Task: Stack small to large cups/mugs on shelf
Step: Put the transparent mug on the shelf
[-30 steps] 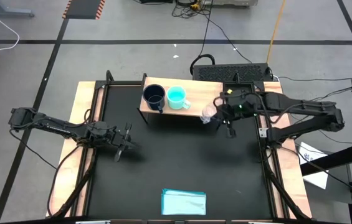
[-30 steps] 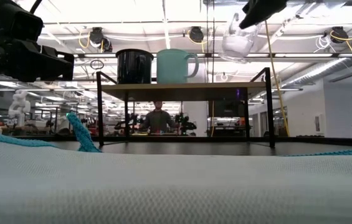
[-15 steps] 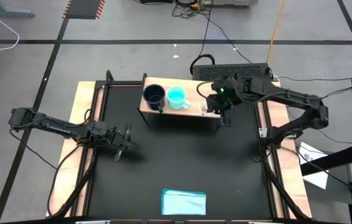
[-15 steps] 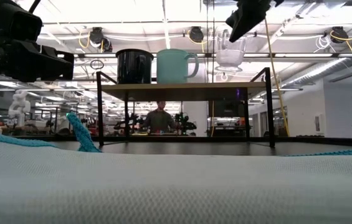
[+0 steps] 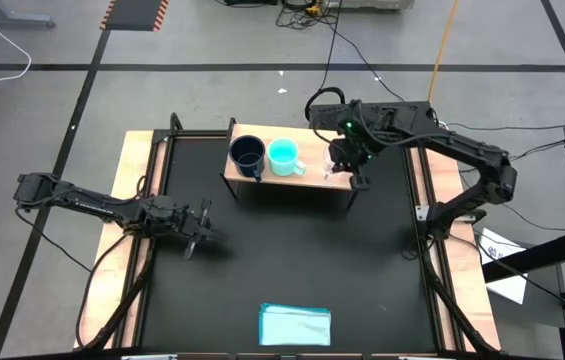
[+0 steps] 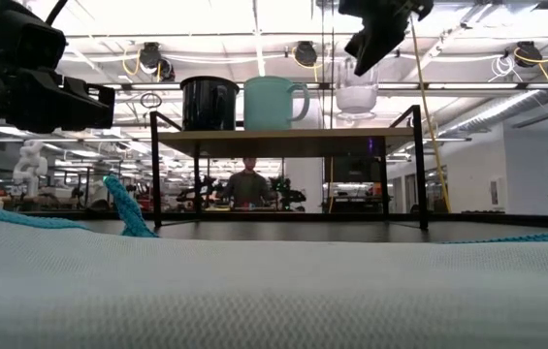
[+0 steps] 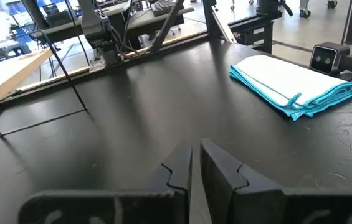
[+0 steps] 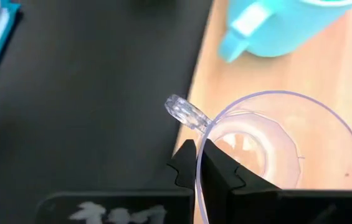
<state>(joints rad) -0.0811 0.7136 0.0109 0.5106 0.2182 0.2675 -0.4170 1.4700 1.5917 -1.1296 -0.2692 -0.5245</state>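
Note:
The light-wood shelf (image 5: 307, 180) stands at the table's far side. On it stand the dark navy mug (image 5: 247, 155) and, to its right, the turquoise mug (image 5: 284, 157); both also show in the low view, the navy mug (image 6: 209, 104) and the turquoise mug (image 6: 274, 103). My right gripper (image 5: 347, 162) is shut on the clear glass cup (image 6: 356, 92) over the shelf's right part, right of the turquoise mug (image 8: 281, 25). My left gripper (image 5: 198, 224) is shut and empty above the table's left middle. My right gripper pinches the glass cup's rim (image 8: 198, 144) right beside its handle (image 8: 185, 112), one finger inside the cup and one outside. The fingers come from above, pointing down. The cup hangs upright below them, a little above the shelf top (image 6: 283, 136).
A folded light blue cloth (image 5: 295, 325) lies near the table's near edge and fills the low view's foreground (image 6: 254, 291). Wooden strips (image 5: 134, 170) edge the black table. A person (image 6: 246, 179) sits far behind the shelf.
My right gripper has gone toward the table's left and far edges and down, from off the shelf's right end to over its right part. The glass cup it carries has turned from tilted to upright and come down close to the shelf top.

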